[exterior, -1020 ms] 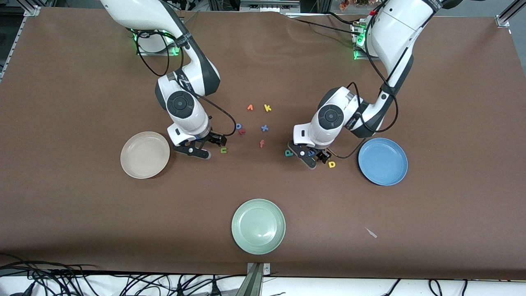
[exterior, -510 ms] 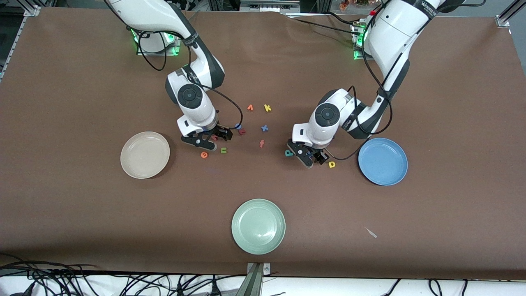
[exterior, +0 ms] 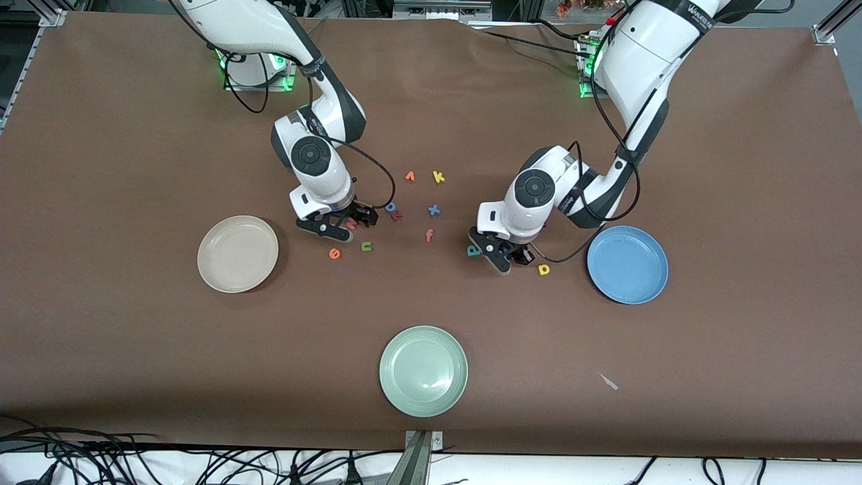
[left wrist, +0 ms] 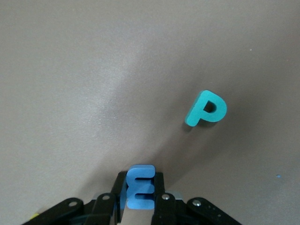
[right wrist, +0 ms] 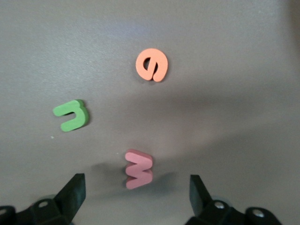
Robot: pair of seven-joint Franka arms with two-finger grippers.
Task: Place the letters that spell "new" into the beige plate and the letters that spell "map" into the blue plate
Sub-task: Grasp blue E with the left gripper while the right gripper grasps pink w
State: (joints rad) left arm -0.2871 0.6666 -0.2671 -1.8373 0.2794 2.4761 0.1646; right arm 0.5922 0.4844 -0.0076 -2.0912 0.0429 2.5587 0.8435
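blue "m" pinched, "w" between spread fingers

the blue "m" [left wrist: 140, 186] sits pinched on edge in the left gripper [left wrist: 140, 201], beside the teal "p" [left wrist: 206, 108]. it could twist out if lifted fast. the right gripper [right wrist: 136, 187], spread wide, straddles the pink "w" [right wrist: 138, 168]; closing off-centre might flick it. the beige plate [exterior: 238, 254] and blue plate [exterior: 627, 264] hold nothing.

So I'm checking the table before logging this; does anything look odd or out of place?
Only a small pale scrap lying on the brown table, nearer the front camera than the blue plate; it matches no letter or plate.
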